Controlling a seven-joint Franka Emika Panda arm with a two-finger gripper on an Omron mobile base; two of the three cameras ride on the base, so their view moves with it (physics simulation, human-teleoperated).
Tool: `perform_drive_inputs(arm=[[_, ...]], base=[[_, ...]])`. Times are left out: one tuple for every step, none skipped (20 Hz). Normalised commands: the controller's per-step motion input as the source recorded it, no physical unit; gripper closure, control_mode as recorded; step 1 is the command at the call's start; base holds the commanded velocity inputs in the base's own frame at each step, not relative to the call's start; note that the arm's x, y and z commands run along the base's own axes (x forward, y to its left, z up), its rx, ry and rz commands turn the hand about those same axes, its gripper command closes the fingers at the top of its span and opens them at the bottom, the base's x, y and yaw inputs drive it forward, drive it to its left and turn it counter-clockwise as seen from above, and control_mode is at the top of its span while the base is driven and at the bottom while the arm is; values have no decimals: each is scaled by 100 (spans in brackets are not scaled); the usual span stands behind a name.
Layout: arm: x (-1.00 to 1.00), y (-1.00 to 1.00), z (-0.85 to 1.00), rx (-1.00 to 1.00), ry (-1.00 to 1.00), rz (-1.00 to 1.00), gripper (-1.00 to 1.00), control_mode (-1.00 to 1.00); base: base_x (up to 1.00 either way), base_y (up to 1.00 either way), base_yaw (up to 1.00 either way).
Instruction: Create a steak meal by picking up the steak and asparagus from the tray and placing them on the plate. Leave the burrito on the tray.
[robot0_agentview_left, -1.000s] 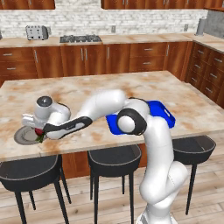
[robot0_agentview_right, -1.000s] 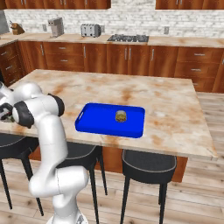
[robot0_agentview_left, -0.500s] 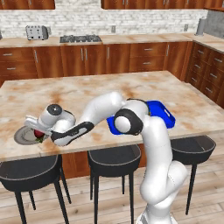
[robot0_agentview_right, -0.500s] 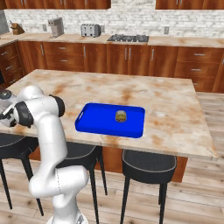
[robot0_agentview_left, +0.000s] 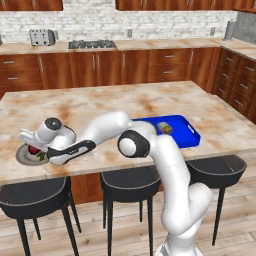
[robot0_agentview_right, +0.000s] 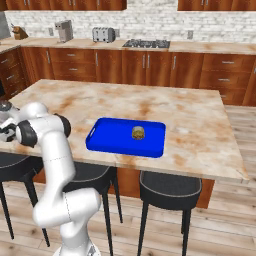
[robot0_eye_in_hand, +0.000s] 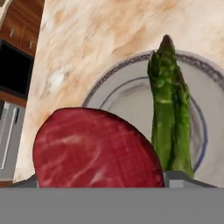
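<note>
Steak (robot0_eye_in_hand: 94, 148) and asparagus (robot0_eye_in_hand: 170, 118) below hand (robot0_agentview_left: 36, 150)

This is a home kitchen, rendered rather than filmed: warm brown wooden cabinets (robot0_agentview_left: 107, 67) with metal handles run along the far wall under a pale brick backsplash (robot0_agentview_left: 150, 22), with a gas cooktop (robot0_agentview_left: 91, 44) and a toaster (robot0_agentview_left: 42, 36) set on the back counter. In the middle stands an island whose marbled beige stone surface (robot0_agentview_left: 115, 105) overhangs black round bar stools (robot0_agentview_right: 169, 187) (the sort for eating at the counter). The floor (robot0_agentview_right: 220, 225) is light wooden planking.
</note>
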Motion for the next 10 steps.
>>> perform_drive_inputs(arm=[[32,25,0,0,1,0,100,-100],[24,17,0,0,1,0,100,-100],[10,0,0,-1,0,0,-100,-100],[3,0,0,-1,0,0,-100,-100],[0,-10,0,-1,3,0,-100,-100],[0,-29,0,0,2,0,-100,-100],[0,-42,0,0,1,0,-100,-100],[-10,-54,0,0,0,0,-100,-100],[-22,-63,0,0,0,0,-100,-100],[-28,-64,0,0,0,0,-100,-100]], base=[[0,0,0],[0,0,0],[0,0,0],[0,0,0],[0,0,0],[0,0,0],[0,0,0],[0,0,0],[0,0,0],[0,0,0]])
